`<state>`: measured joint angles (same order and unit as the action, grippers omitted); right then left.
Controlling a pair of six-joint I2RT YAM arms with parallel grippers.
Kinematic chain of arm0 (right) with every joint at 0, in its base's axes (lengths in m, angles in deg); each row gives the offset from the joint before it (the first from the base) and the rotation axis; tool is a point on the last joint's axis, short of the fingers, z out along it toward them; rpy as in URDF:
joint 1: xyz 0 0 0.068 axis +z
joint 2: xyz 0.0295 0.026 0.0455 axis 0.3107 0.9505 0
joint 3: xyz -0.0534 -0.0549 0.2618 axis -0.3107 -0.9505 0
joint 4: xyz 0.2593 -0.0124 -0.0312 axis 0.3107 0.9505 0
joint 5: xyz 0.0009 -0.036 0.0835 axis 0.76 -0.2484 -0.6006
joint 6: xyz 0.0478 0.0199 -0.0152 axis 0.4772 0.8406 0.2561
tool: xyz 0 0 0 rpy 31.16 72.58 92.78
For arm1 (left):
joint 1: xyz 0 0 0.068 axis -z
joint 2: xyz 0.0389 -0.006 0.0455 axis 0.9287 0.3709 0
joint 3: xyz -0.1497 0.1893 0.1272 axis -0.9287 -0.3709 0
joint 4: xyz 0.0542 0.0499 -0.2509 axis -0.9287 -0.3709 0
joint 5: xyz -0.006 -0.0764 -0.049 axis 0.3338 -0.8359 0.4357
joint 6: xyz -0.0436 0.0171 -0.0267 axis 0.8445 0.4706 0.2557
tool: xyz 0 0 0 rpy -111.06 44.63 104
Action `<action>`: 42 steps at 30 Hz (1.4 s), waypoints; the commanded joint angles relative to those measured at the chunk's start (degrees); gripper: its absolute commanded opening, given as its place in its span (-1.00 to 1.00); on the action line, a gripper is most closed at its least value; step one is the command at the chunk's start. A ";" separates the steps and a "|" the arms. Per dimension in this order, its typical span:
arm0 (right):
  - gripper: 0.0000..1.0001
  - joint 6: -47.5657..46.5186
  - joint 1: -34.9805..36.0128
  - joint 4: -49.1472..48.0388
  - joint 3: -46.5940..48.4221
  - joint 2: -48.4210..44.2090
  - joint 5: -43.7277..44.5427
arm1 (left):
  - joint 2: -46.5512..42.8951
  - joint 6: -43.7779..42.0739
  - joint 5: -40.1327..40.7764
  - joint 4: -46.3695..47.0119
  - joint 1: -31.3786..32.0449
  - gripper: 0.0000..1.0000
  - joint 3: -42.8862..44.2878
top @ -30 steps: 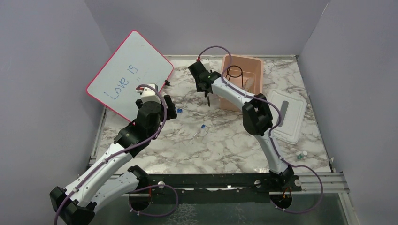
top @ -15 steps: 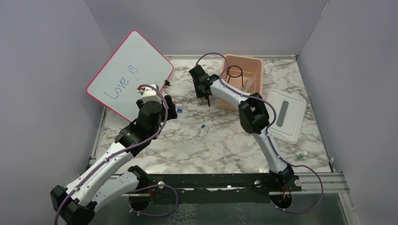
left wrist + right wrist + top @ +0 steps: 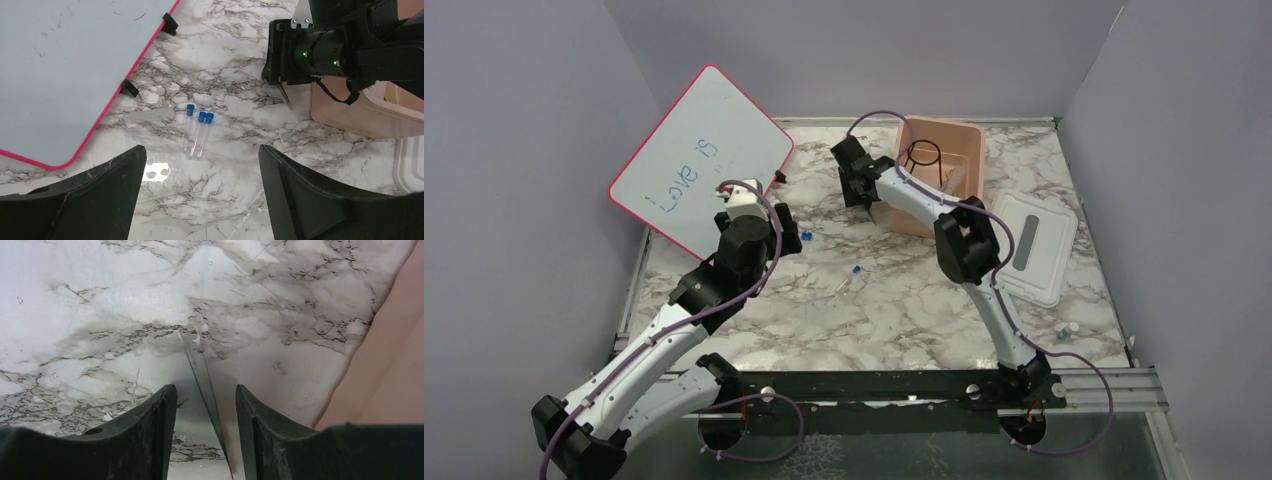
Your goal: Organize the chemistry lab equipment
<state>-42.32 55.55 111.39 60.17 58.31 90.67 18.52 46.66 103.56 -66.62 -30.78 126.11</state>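
Thin metal tongs point(image 3: 202, 377) stand between the fingers of my right gripper point(image 3: 205, 387), beside the pink tub's wall point(image 3: 395, 365). The jaws are apart, with a gap on each side of the strip; its tip points down at the marble. From above, my right gripper point(image 3: 861, 192) hangs just left of the tub point(image 3: 905, 215), which holds the black wire ring stand point(image 3: 922, 155). My left gripper point(image 3: 201, 150) is open above three blue-capped vials point(image 3: 197, 132) and a clear holed plate point(image 3: 150, 172). A clear tube point(image 3: 844, 287) and a blue-capped vial point(image 3: 856, 270) lie mid-table.
The pink-rimmed whiteboard point(image 3: 699, 160) leans at the back left, close to my left gripper point(image 3: 789, 240). The tub's white lid point(image 3: 1034, 245) lies to the right of the tub. Two small capped vials point(image 3: 1064, 330) sit near the right edge. Grey walls enclose three sides.
My right gripper has lowered toward the table, and its jaws stand a little wider. The left arm has not moved.
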 commanded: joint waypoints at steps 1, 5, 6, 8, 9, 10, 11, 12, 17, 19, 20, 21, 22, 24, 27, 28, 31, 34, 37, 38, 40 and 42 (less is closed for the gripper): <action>0.03 2.02 -0.94 1.41 -0.77 1.23 -1.50 | -0.32 -0.04 0.26 0.85 -0.36 0.71 -0.72; -0.04 2.22 -1.05 1.00 -1.27 1.15 -3.27 | -0.22 -0.04 0.17 0.84 -0.41 0.71 -0.72; -0.10 1.99 -1.06 0.87 -1.39 1.17 -3.90 | -0.22 -0.04 0.17 0.84 -0.38 0.71 -0.72; -0.25 1.13 -1.02 0.45 -1.55 1.08 -5.50 | -0.34 -0.04 0.17 0.84 -0.36 0.71 -0.72; -0.33 0.62 -1.06 0.27 -1.64 0.98 -6.36 | -0.29 -0.04 0.24 0.87 -0.36 0.71 -0.72; -0.41 0.00 -1.04 0.17 -1.76 0.89 -7.11 | -0.37 -0.04 0.26 0.79 -0.36 0.71 -0.72; -0.49 -0.50 -1.06 -0.04 -1.86 0.80 -7.62 | -0.46 -0.04 0.25 0.84 -0.36 0.71 -0.72; -0.57 -1.12 -1.06 -0.23 -1.98 0.75 -8.13 | -0.36 -0.04 0.18 0.82 -0.36 0.71 -0.72; -0.97 -3.35 -0.91 -2.06 -3.51 -1.10 -9.57 | -0.39 -0.04 0.24 0.84 -0.36 0.71 -0.63; -0.99 -3.62 -0.86 -3.73 -5.07 -3.12 -11.84 | -0.40 0.03 0.34 0.82 -0.36 0.71 -0.63; -0.99 -3.54 -0.81 -4.50 -6.04 -4.17 -13.13 | -0.50 0.04 0.42 0.84 -0.36 0.71 -0.63; -0.99 -3.35 -0.86 -5.53 -7.21 -5.66 -14.59 | -0.49 0.04 0.50 0.84 -0.36 0.71 -0.63; -0.99 -2.97 -0.81 -6.93 -8.81 -7.28 -16.20 | -0.63 0.12 0.52 0.84 -0.36 0.71 -0.67; -0.99 -2.18 -0.80 -9.72 -11.77 -10.92 -18.78 | -0.83 0.30 0.61 0.86 -0.36 0.71 -0.79; -0.99 -1.03 -0.82 -13.76 -16.18 -16.93 -23.42 | -1.02 0.31 0.61 0.84 -0.42 0.71 -0.96; -0.99 -0.68 -0.83 -14.84 -17.52 -19.03 -23.97 | -1.07 0.31 0.61 0.86 -0.37 0.71 -0.93; -0.99 0.22 -0.81 -17.80 -21.30 -25.37 -23.61 | -0.88 0.31 0.39 0.91 -0.36 0.71 -0.89; -0.99 0.59 -0.83 -20.20 -25.23 -32.48 -20.17 | -0.86 0.31 0.14 0.93 -0.36 0.71 -0.80; -0.99 -0.73 -1.20 -20.84 -28.71 -38.61 -12.10 | -0.82 0.24 -0.24 0.93 -0.38 0.71 -0.82; -0.99 -0.98 -1.55 -20.77 -29.64 -40.40 -9.47 | -0.86 0.22 -0.30 0.93 -0.36 0.71 -0.88; -0.99 -1.16 -3.02 -20.73 -31.35 -43.75 -6.08 | -0.96 0.30 -0.44 0.93 -0.37 0.71 -0.97; -0.99 -0.32 -5.27 -20.18 -32.96 -46.47 -4.64 | -0.84 0.18 -0.66 1.17 -0.36 0.71 -0.91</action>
<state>-42.89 53.69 92.62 30.42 16.37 77.58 18.34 46.77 103.52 -66.62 -30.78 125.76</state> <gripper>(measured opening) 0.014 0.854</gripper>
